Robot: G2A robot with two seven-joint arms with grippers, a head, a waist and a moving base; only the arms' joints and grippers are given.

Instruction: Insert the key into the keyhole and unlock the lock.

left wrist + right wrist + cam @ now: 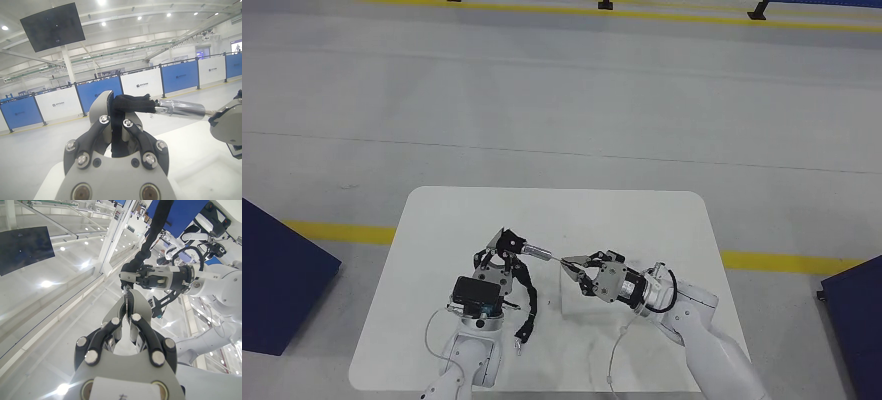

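My left hand (504, 244) up over table (442, 230), left of centre, clamped on black strap (132, 104). Strap's loose end hangs down toward table. Strap joins silver lock (181, 110) to its right; lock lies level in air, clear of table. Key (209, 113) meets lock's right end, in line with it; how deep, can't tell. My right hand (128, 300) just right of lock, pinched tight on key's head.
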